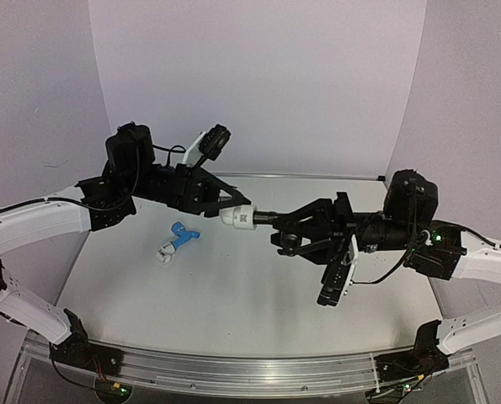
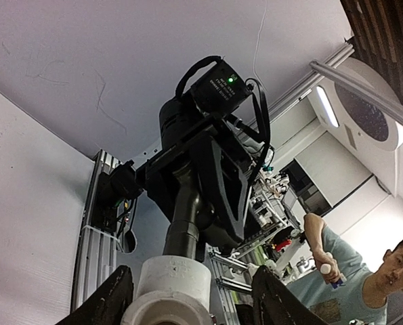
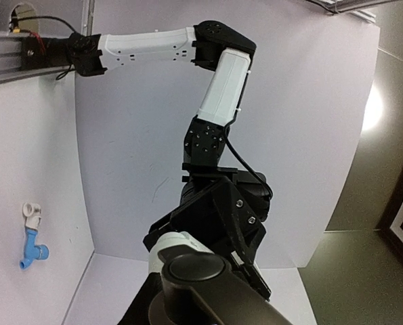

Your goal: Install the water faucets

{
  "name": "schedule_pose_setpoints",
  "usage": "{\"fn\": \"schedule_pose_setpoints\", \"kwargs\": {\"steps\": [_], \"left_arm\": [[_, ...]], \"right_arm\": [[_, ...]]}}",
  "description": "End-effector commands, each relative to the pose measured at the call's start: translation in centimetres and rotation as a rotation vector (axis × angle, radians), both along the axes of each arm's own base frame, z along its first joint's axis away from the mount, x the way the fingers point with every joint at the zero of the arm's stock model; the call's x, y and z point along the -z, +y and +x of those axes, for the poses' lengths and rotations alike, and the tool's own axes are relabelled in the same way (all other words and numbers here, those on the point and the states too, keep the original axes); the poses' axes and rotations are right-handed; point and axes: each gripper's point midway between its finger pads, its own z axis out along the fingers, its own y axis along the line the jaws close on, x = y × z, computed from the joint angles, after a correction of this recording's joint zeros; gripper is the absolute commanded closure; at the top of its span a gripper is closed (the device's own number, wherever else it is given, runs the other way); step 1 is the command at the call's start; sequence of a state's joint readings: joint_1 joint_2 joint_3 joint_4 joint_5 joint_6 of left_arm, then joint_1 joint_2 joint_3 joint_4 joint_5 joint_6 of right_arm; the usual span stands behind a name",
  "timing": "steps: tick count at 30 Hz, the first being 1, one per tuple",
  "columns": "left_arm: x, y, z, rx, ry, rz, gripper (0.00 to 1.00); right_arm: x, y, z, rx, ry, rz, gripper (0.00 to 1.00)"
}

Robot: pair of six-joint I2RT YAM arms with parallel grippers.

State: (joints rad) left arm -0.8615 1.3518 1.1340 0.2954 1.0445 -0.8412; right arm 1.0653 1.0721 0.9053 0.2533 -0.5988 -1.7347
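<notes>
My left pincer (image 1: 235, 210) is part open around a white pipe fitting (image 1: 237, 219), its fingers (image 2: 106, 301) not closed on it, up off the table (image 1: 233, 295). From 3 o'clock, my right pincer (image 1: 285, 225) grips the dark grey faucet (image 1: 265, 216). The faucet's stem meets the fitting's mouth end on. They touch, though I cannot tell how far in the stem sits. The fitting carries a small square code sticker (image 1: 244, 217), black on white, with no letters I can read. In the left wrist view, my right wrist shows a white-lettered label (image 2: 218, 84) beside a green light (image 2: 230, 79), and the print is too small to read. The light blue faucet (image 1: 183, 233) lies flat on the table at about 8 o'clock from the held pair, well apart from both pincers. A small white fitting (image 1: 164, 253) touches its lower end.
</notes>
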Motion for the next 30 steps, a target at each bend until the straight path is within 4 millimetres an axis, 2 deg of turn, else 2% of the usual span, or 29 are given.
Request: {"fn": "schedule_pose_setpoints", "kwargs": {"steps": [1, 7, 11, 18, 20, 23, 25, 27, 30], "left_arm": [[-3.5, 0.6, -2.2, -0.001, -0.192, -0.093, 0.42], [-3.6, 0.3, -4.1, 0.025, -0.294, -0.107, 0.48], [-3.7, 0.5, -4.2, -0.001, -0.339, -0.113, 0.5], [-4.3, 1.0, -4.1, -0.052, -0.415, -0.123, 0.6], [-4.4, 1.1, -4.1, -0.061, -0.43, -0.125, 0.58], [-4.8, 1.2, -4.0, -0.073, -0.428, -0.132, 0.46], [-5.1, 1.2, -4.0, -0.071, -0.409, -0.137, 0.42], [-5.1, 1.0, -4.1, -0.054, -0.394, -0.138, 0.42], [-5.0, 0.9, -4.2, -0.039, -0.393, -0.138, 0.49]], "right_arm": [[-6.3, -0.6, 0.4, 0.04, 0.183, 0.169, 1.0], [-9.0, -0.5, 1.0, 0.043, 0.42, 0.233, 1.0], [-10.5, -0.7, 1.4, 0.036, 0.579, 0.272, 1.0], [-11.1, -1.0, 0.8, -0.011, 0.795, 0.259, 1.0], [-10.9, -1.0, 0.3, -0.032, 0.825, 0.234, 1.0], [-9.9, -1.1, -0.5, -0.053, 0.788, 0.183, 1.0], [-9.1, -1.1, -0.6, -0.045, 0.75, 0.158, 1.0], [-8.9, -1.0, -0.4, -0.03, 0.741, 0.156, 1.0], [-9.7, -0.7, 0.1, -0.019, 0.782, 0.177, 1.0]]}}
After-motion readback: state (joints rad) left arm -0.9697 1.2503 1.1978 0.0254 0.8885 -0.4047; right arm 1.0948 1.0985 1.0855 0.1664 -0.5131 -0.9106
